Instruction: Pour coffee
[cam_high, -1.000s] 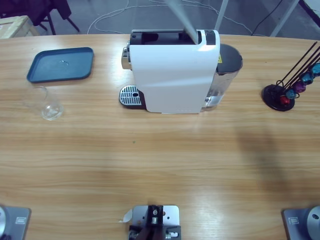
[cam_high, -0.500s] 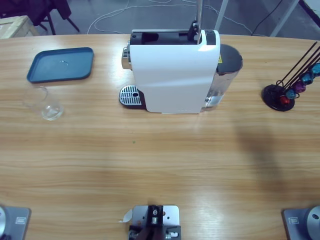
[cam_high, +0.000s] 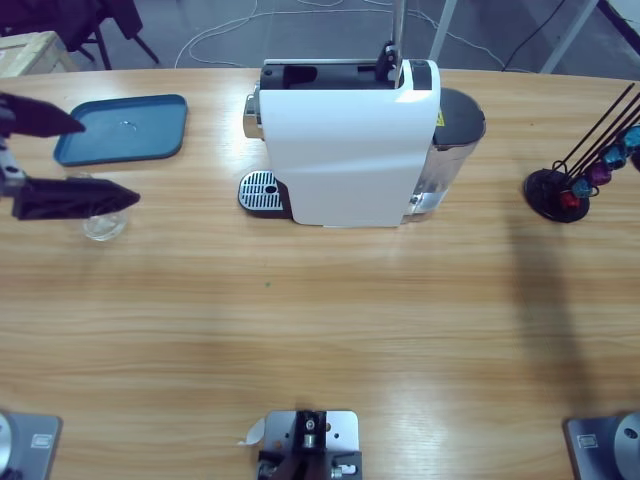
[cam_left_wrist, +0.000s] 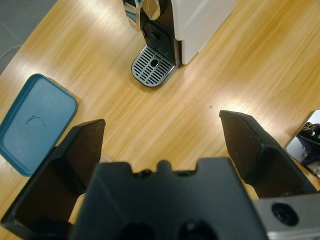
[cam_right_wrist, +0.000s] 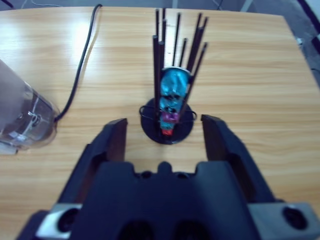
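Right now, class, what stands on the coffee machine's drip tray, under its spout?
Nothing stands on the drip tray: its round metal grille is bare. The spout is above it. The empty glass sits apart on the table, partly covered by the left gripper.

Your left tool (cam_high: 105, 158), jaws spread wide, hangs over the glass (cam_high: 100, 222) at the counter's (cam_high: 330, 320) left edge, the tray (cam_high: 122, 128) just behind. Between it and the machine's (cam_high: 345, 145) drip grate (cam_high: 262, 191) lies bare wood. Your right tool (cam_right_wrist: 162, 131) faces the capsule rack (cam_right_wrist: 170, 107), whose tall rods leave the way to the capsules open; the water tank (cam_right_wrist: 22, 117) stands well to one side
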